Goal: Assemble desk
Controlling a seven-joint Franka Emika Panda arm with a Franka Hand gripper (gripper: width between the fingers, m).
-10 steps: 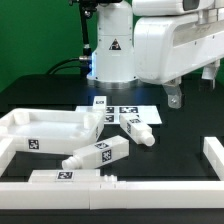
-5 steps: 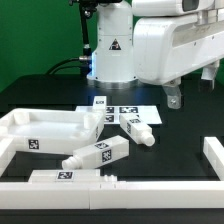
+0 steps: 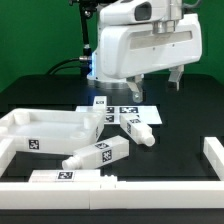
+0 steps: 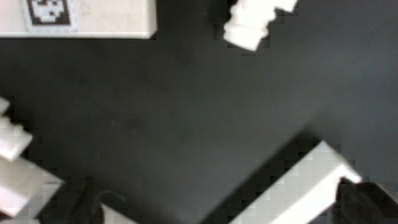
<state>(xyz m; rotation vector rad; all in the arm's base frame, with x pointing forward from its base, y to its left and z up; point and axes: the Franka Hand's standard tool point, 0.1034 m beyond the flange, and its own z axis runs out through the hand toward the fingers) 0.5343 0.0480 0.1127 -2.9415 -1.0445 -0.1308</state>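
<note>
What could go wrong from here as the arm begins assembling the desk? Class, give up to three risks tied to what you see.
1. The legs lie crowded: the angled leg lies close to the tabletop and a neighbouring leg, so the open gripper descending on one could nudge the others.
2. The front leg lies close to the border wall, leaving little finger room; a grasp there may slip.

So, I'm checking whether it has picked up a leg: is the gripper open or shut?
Open. In the exterior view the gripper hangs with its fingers wide apart and nothing held between them.
</note>
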